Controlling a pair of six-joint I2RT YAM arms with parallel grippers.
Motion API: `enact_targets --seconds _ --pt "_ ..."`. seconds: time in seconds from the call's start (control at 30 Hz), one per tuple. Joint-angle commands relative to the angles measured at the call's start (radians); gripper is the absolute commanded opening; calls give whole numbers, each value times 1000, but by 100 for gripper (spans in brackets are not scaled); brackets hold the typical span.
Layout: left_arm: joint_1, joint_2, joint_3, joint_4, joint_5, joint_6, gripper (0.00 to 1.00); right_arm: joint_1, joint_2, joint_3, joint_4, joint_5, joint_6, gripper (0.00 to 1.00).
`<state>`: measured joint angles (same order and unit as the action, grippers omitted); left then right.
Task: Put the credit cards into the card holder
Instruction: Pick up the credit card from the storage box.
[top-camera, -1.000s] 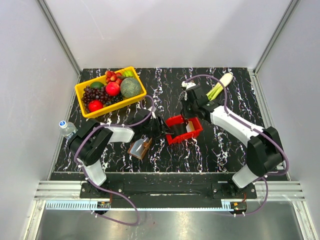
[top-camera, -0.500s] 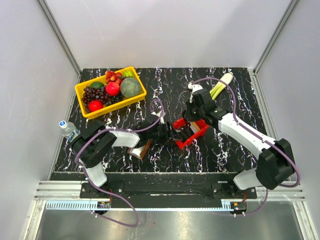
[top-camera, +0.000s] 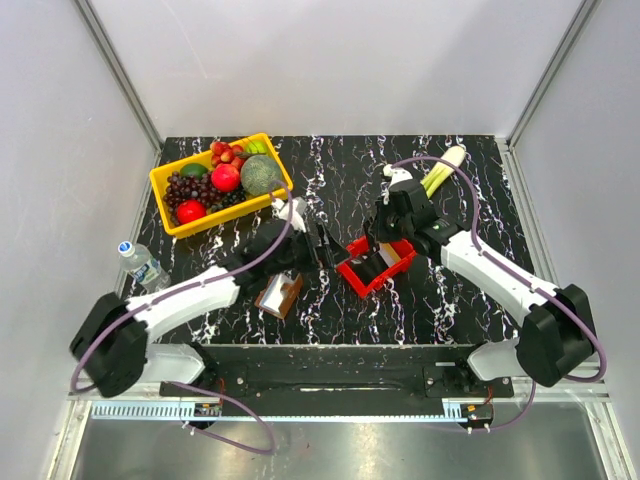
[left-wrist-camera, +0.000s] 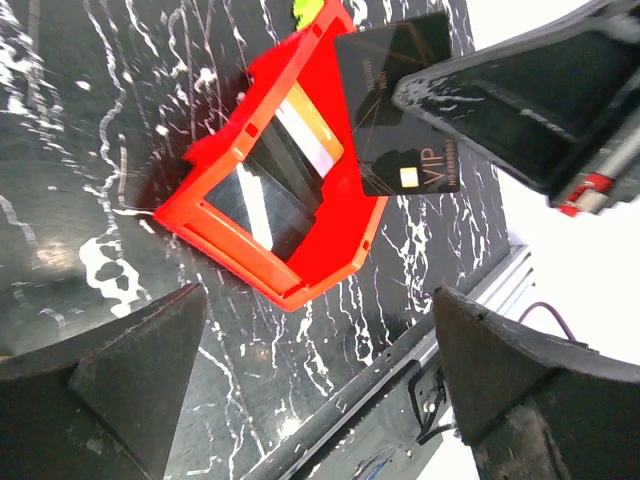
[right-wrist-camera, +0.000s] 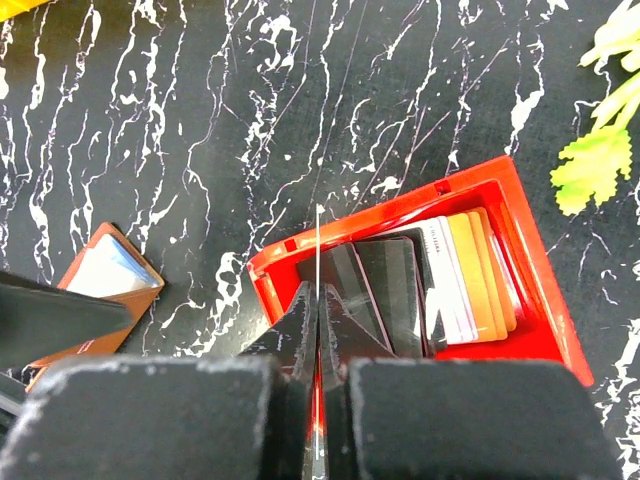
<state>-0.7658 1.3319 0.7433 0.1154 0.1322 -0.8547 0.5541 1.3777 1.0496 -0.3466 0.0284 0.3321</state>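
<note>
The top view looks down from above and behind the arm bases (top-camera: 185, 362), which sit at its lower edge. It is far enough off to take in the whole table (top-camera: 460, 300). The left wrist view is low, close and tilted, looking out between the spread fingers of the left gripper (left-wrist-camera: 320, 292) across the bin (left-wrist-camera: 260, 270). The right wrist view looks almost straight down past the right gripper (right-wrist-camera: 318, 300), near the table. All three views share the bin. The black card (left-wrist-camera: 400, 100) shows face-on in the left wrist view and edge-on in the right. The holder (right-wrist-camera: 100, 275) appears in the top and right wrist views.
</note>
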Motion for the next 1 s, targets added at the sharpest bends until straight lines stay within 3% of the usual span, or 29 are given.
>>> enact_targets --seconds 0.0,0.13,0.3,0.53,0.8,0.97 --pt "-4 -184 -24 -182 -196 100 99 -5 -17 -3 61 -51 45 0" --pt "25 -358 -100 -341 -357 112 99 -2 -3 -8 67 -93 59 0" --pt "140 -457 -237 -350 -263 123 99 6 12 -13 81 -113 64 0" --pt "221 -384 -334 -226 -149 134 99 21 38 -5 90 -136 65 0" --pt "263 -269 -346 -122 -34 157 99 32 55 -19 101 -150 74 0" --pt "263 -295 -370 -73 4 137 99 38 67 -26 110 -151 79 0"
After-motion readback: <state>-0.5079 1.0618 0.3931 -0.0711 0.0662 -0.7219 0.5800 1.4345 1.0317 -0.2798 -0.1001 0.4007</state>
